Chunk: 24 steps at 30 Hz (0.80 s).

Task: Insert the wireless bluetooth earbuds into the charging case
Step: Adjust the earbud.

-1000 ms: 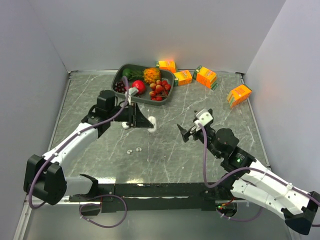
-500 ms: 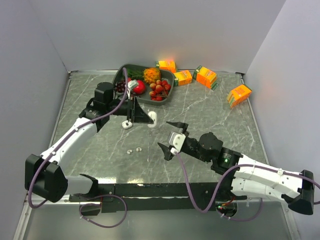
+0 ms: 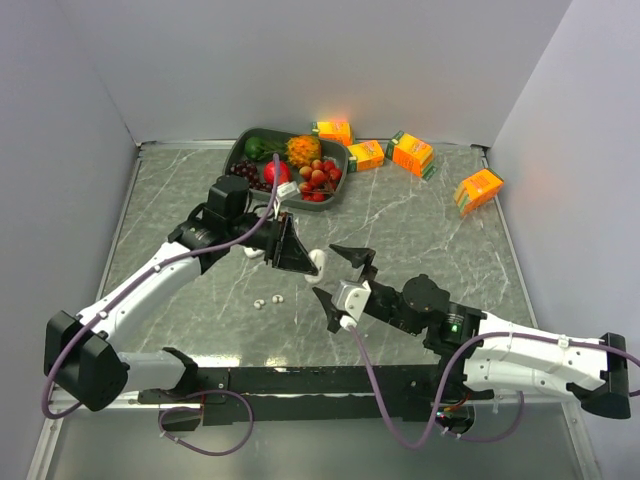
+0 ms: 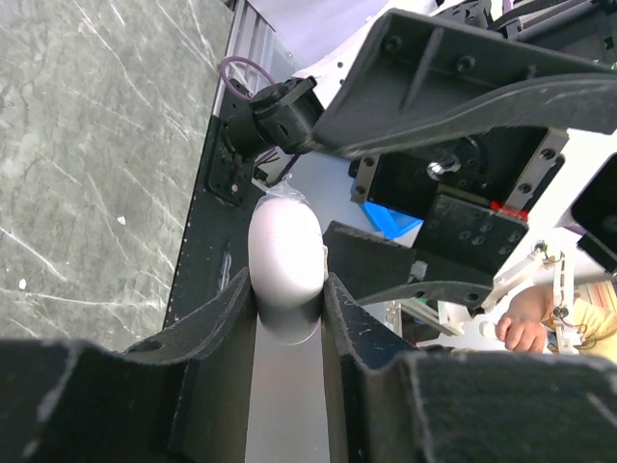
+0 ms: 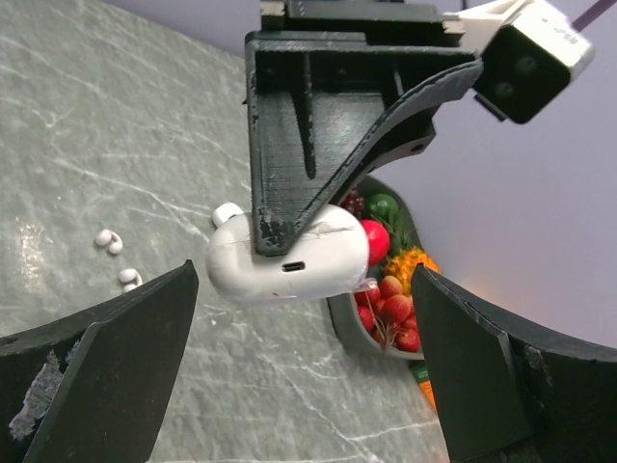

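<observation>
Earbuds (image 3: 268, 300) lie loose on the table (image 3: 420, 220) toward its near edge, left of centre. The right wrist view shows them as two small white pairs close together. Nothing touches them, and both grippers are apart from them.

Just beyond and to the right of them, the right gripper (image 3: 326, 270) points across the table toward the left arm. Its fingers are spread wide and hold nothing. In its wrist view the two fingers frame the case (image 5: 287, 258) without touching it.

The left gripper (image 3: 303, 258) reaches in from the left. Its black fingers are clamped on the case, which sticks out past the fingertips. The case is white and rounded and lies on its side, lifted off the table. A small dark slot in it faces the right wrist camera. Its lid is closed.

A white object (image 3: 253, 252) sits on the table just behind the left gripper, mostly hidden by it.

Farther back, a dark tray (image 3: 233, 158) of mixed fruit stands near the rear wall. Four orange boxes (image 3: 412, 153) are scattered to its right, the last of them near the right wall.
</observation>
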### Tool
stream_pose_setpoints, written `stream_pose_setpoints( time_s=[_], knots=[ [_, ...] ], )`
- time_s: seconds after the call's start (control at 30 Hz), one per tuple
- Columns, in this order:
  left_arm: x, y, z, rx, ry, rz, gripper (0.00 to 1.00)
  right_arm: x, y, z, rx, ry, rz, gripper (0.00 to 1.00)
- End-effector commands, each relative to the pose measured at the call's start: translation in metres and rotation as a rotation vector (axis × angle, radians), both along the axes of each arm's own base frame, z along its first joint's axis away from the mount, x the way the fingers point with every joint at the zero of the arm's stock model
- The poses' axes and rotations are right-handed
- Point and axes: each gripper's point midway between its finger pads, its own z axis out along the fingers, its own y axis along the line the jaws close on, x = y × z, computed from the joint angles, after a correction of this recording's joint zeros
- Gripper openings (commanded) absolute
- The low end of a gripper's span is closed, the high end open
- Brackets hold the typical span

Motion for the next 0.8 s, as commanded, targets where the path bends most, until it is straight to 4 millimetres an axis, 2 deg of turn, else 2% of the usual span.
stream_pose_setpoints(
  time_s=[0.0,0.33,0.77],
  knots=[
    [-0.011,0.000,0.014,-0.033,-0.058,-0.037,0.01,0.001,0.004,0.009,0.019,-0.017,-0.004,0.99],
    [-0.018,-0.001,0.018,-0.032,-0.070,-0.059,0.01,-0.002,0.010,0.005,-0.003,-0.028,0.018,0.99],
    [-0.024,-0.004,0.027,-0.037,-0.081,-0.071,0.01,-0.006,0.014,-0.003,-0.016,-0.027,0.054,0.81]
  ],
)
